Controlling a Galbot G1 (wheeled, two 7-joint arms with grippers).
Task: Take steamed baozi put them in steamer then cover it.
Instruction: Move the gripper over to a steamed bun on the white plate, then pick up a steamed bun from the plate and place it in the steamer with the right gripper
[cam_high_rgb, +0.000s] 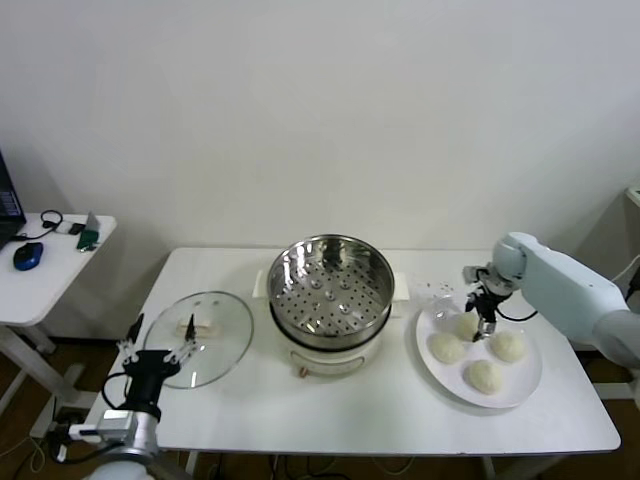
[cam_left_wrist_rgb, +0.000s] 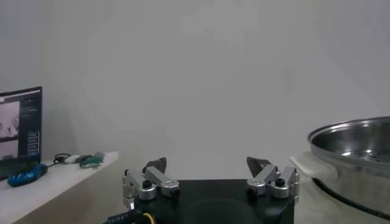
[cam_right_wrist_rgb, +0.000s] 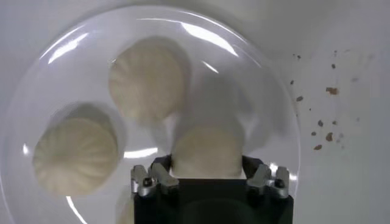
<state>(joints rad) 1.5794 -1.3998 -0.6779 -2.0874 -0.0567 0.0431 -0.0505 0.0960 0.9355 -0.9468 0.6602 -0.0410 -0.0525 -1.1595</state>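
Baozi (cam_high_rgb: 485, 376), four in number, lie on a white plate (cam_high_rgb: 525, 392) on the table (cam_high_rgb: 380, 420), to the right of the steamer (cam_high_rgb: 331, 285). They are round with pleated tops facing up, so no long axis can be assigned. The right gripper (cam_high_rgb: 479, 323) is down over the bun at the plate's far left (cam_right_wrist_rgb: 207, 152); in the right wrist view its fingers (cam_right_wrist_rgb: 159, 164) stand on either side of that bun, close against its flanks. Whether they press it firmly cannot be determined, and the bun sits on the plate, not lifted. The steamer stands at table centre, uncovered, perforated floor exposed and nothing inside it. The cover (cam_high_rgb: 205, 338) lies flat on the table to the steamer's left, its white handle (cam_high_rgb: 198, 324) up, the handle's long axis running roughly left to right. The left gripper (cam_high_rgb: 160, 349) is parked at the near left table edge beside the cover, jaws spread wide, holding nothing. Dark crumbs (cam_right_wrist_rgb: 323, 122) lie on the table just beside the plate.
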